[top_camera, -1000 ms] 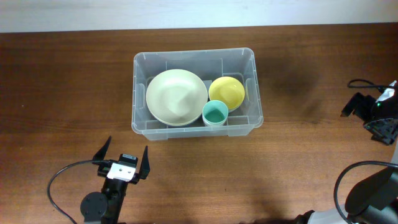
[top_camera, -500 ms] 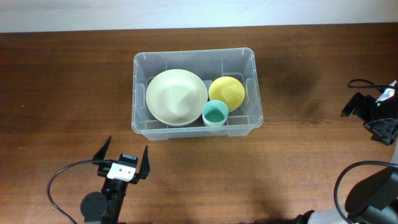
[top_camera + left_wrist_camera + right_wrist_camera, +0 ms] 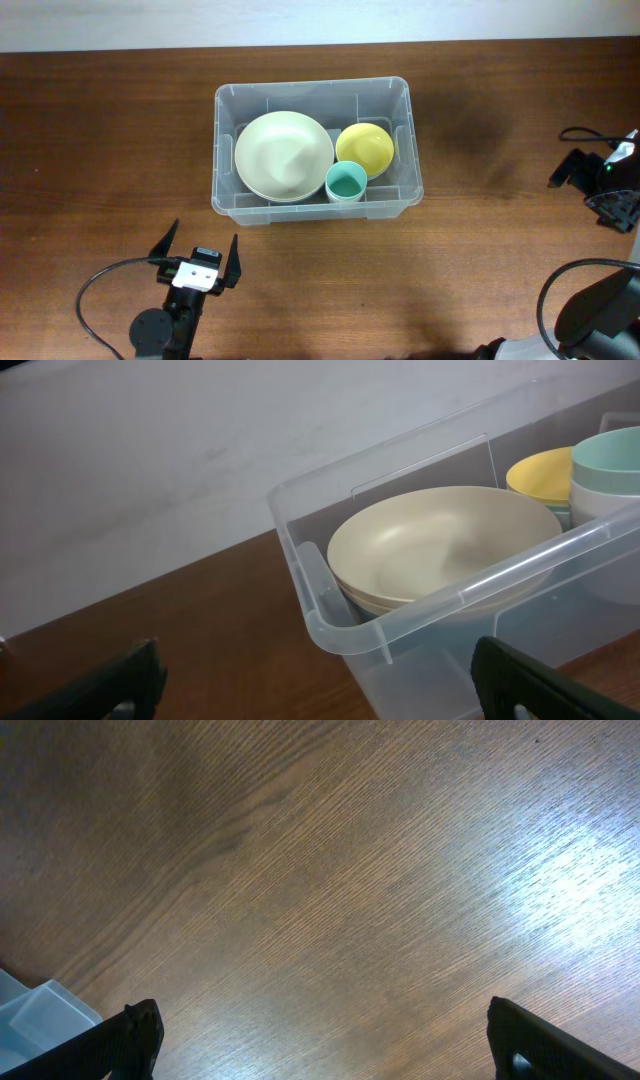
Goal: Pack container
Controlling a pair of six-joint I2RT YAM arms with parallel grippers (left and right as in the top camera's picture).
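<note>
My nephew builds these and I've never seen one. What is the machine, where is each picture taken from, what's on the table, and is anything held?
These are two robot arms at a wooden table, each ending in a two-finger gripper. One picture looks down from above; the other two come from cameras on the wrists. On the table stands a clear plastic container holding a cream bowl, a yellow bowl and a teal cup. The left gripper and the right gripper are both open and empty.

Left arm (image 3: 183,303): black two-finger gripper (image 3: 205,233), white wrist block (image 3: 194,277), looped black cable (image 3: 82,300), round black joint (image 3: 152,328). Right arm (image 3: 608,205): black housings, white patch (image 3: 622,151), thin black cable (image 3: 578,130).
</note>
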